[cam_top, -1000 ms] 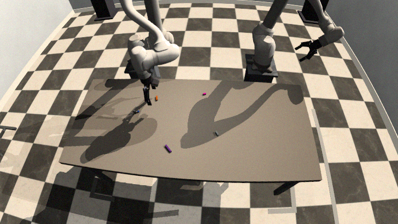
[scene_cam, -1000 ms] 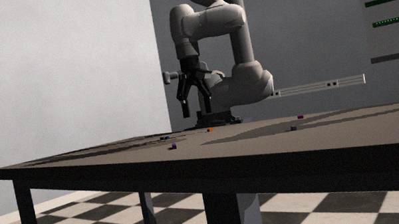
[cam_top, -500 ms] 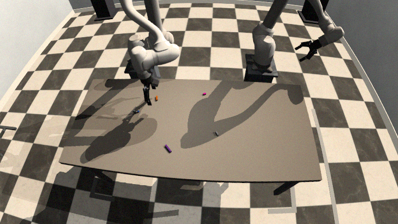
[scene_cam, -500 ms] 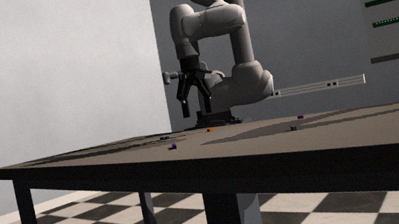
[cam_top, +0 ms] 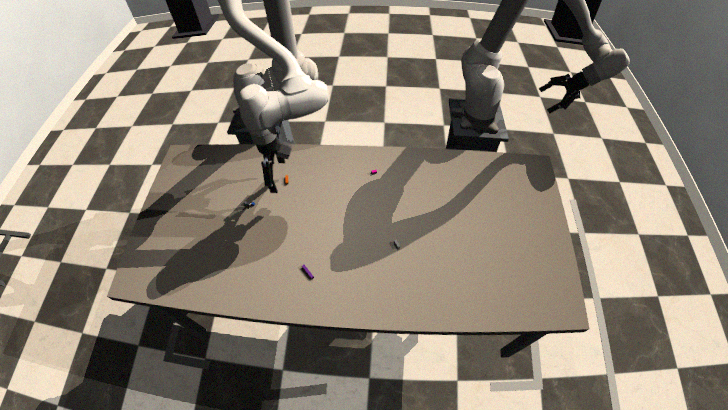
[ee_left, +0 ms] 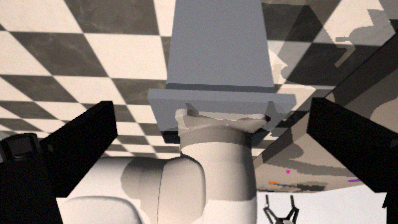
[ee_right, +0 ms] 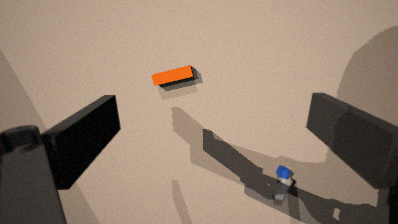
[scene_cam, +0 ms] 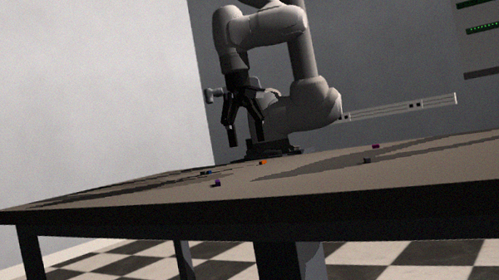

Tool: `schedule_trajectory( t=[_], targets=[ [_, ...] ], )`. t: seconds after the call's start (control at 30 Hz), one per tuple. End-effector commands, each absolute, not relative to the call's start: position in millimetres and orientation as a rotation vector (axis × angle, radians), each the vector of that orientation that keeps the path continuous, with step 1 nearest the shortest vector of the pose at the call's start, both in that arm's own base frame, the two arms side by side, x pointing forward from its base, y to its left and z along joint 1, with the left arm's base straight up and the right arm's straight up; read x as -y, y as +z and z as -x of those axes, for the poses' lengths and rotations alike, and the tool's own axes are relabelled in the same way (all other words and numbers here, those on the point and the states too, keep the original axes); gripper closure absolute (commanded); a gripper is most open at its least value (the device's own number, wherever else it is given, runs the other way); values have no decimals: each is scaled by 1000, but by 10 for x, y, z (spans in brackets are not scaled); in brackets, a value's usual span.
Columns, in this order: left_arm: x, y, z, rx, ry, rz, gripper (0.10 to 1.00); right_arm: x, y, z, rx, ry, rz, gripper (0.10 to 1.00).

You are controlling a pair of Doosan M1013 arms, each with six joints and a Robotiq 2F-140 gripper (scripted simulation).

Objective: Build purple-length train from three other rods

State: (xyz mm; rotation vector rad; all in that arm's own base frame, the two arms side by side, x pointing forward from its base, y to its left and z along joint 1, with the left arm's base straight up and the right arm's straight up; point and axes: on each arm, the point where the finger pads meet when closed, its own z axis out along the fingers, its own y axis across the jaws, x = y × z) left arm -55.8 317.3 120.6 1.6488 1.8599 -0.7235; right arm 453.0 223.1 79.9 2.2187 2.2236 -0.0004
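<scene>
We list: right fingers (cam_top: 269, 175) (scene_cam: 232, 136), wide open, empty, above the table (cam_top: 448, 285) (scene_cam: 333, 179) (ee_right: 240, 40); left fingers (cam_top: 557, 107), wide open, empty.
</scene>
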Motion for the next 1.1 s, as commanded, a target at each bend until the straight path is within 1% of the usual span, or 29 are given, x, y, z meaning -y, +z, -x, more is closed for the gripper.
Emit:
schedule_trajectory(
  t=[0.0,0.5,1.07],
  targets=[
    [-3176,1210,559,-1861,-723,-1650,98,-2346,812,-4562,-2223,1,-2219,98],
    [-3176,1210,559,-1861,-723,-1650,98,-3685,862,-4684,-2224,2,-2219,98],
    [-3176,1210,559,-1861,-723,-1650,98,-5081,843,-4425,-2224,2,-2219,98]
  ],
)
